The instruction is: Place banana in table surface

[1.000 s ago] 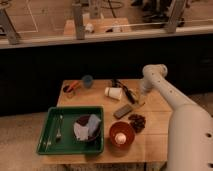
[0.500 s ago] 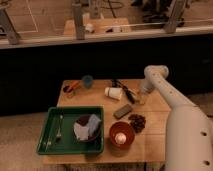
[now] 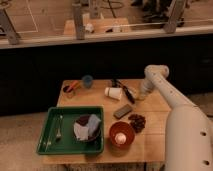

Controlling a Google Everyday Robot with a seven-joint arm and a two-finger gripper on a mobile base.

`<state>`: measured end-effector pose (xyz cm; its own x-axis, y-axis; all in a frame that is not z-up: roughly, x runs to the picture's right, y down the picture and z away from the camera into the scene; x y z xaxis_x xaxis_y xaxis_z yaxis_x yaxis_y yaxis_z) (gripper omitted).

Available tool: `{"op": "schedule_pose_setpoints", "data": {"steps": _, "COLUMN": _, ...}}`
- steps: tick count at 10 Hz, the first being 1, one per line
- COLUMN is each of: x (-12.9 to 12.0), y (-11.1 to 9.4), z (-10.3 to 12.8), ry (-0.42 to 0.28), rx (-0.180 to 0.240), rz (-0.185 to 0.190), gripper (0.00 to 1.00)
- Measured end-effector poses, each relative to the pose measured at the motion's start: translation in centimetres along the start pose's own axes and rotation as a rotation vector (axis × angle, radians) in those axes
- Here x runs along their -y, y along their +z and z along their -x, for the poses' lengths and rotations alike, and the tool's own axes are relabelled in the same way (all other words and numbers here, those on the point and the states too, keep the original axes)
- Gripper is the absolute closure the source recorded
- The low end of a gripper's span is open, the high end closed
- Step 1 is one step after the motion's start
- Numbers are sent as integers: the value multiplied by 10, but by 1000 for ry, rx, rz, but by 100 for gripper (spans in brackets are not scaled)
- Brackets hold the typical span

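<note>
My gripper (image 3: 141, 95) hangs at the end of the white arm over the right side of the wooden table surface (image 3: 155, 109), just right of the black elongated tool (image 3: 125, 92). It is lowered to the tabletop and shut. The banana does not show apart from the gripper; it is hidden at or under the fingers, and I cannot tell whether it is held. A white paper cup (image 3: 113, 93) lies on its side to the left of the tool.
A green tray (image 3: 50, 142) at the front left holds a fork and a bowl with a cloth (image 3: 87, 127). An orange bowl (image 3: 121, 135), a dark snack pile (image 3: 136, 121), a grey block (image 3: 122, 111), a blue cup (image 3: 88, 80) and an orange-handled item (image 3: 70, 88) also stand on the table.
The gripper has sunk slightly toward the tabletop beside the black tool and closed. Everything else stays where it was.
</note>
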<state>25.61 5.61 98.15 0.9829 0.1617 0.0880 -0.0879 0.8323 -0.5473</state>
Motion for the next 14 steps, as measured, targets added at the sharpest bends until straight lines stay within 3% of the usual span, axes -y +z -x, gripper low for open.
{"op": "schedule_pose_setpoints", "data": {"steps": 3, "x": 2, "y": -33, "z": 2, "ry": 2, "rx": 33, "rz": -22, "gripper": 94}}
{"op": "schedule_pose_setpoints", "data": {"steps": 5, "x": 2, "y": -76, "z": 2, "ry": -12, "rx": 54, "rz": -66, "gripper": 94}}
{"op": "schedule_pose_setpoints", "data": {"steps": 9, "x": 0, "y": -135, "z": -18, "ry": -5, "rx": 94, "rz": -137, "gripper": 94}}
{"op": "schedule_pose_setpoints", "data": {"steps": 11, "x": -5, "y": -141, "z": -26, "ry": 3, "rx": 98, "rz": -136, "gripper": 94}}
{"op": "schedule_pose_setpoints", "data": {"steps": 14, "x": -18, "y": -127, "z": -34, "ry": -14, "rx": 114, "rz": -129, "gripper": 94}}
